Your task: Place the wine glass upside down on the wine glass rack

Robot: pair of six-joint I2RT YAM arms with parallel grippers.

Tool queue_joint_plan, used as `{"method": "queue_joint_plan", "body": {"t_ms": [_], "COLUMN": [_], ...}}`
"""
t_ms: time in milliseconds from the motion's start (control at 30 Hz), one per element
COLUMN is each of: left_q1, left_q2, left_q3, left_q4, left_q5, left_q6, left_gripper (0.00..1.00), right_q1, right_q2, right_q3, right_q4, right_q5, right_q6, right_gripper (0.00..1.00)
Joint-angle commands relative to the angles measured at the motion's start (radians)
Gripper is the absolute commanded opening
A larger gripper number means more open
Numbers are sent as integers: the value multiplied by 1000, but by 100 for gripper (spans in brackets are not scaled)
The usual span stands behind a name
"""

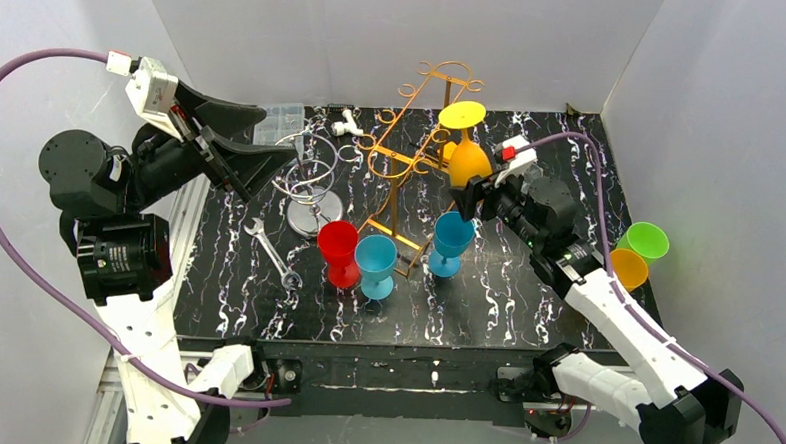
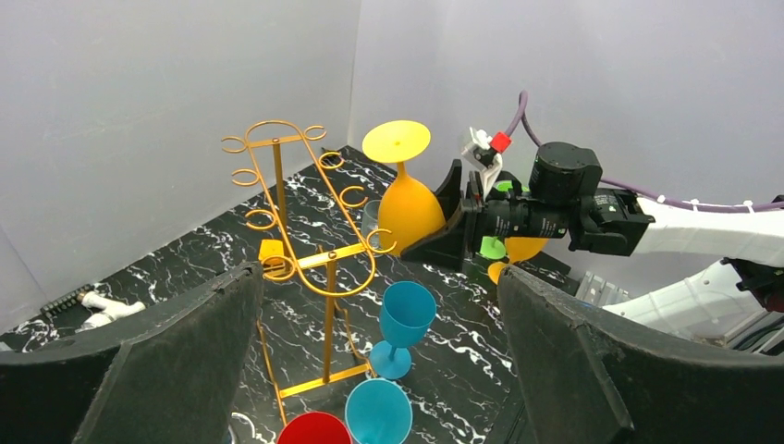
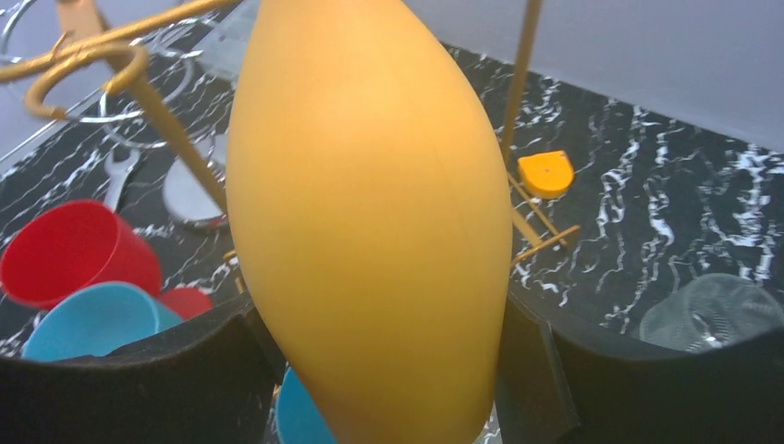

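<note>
An orange-yellow wine glass (image 1: 469, 161) hangs upside down, round foot uppermost, with my right gripper (image 1: 471, 187) shut on its bowl (image 3: 370, 213). It is held right beside the right-hand hooks of the orange wire wine glass rack (image 1: 394, 197); whether they touch I cannot tell. From the left wrist view, the glass (image 2: 410, 211) sits just right of the rack (image 2: 277, 176), clamped by the right gripper (image 2: 448, 222). My left gripper (image 1: 273, 132) is raised at the left, open and empty, its jaws wide apart (image 2: 379, 351).
Two blue glasses (image 1: 375, 261) (image 1: 452, 240) and a red one (image 1: 339, 250) stand upright at the rack's foot. A silver wire stand (image 1: 308, 178), a wrench (image 1: 272, 255) and a clear box (image 1: 278, 122) lie left. Green (image 1: 646, 240) and orange (image 1: 627, 267) cups sit at the far right.
</note>
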Motion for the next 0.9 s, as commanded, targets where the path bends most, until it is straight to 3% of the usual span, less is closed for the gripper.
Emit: {"method": "queue_joint_plan", "body": {"t_ms": [0, 367, 867], "left_q1": [0, 0, -1], "left_q2": [3, 5, 13], "left_q3": [7, 11, 30], "left_q4": [11, 38, 37], "left_q5": [0, 4, 19], "left_q6": [-4, -46, -61], "left_gripper": [98, 98, 98], "right_q1": [2, 55, 119], "right_q2": [-48, -36, -1], "right_q3": [-32, -84, -131], "right_q4": [64, 40, 68], "right_q5": [-116, -167, -103], "right_q6": [-1, 4, 2], "right_gripper": [74, 73, 72]}}
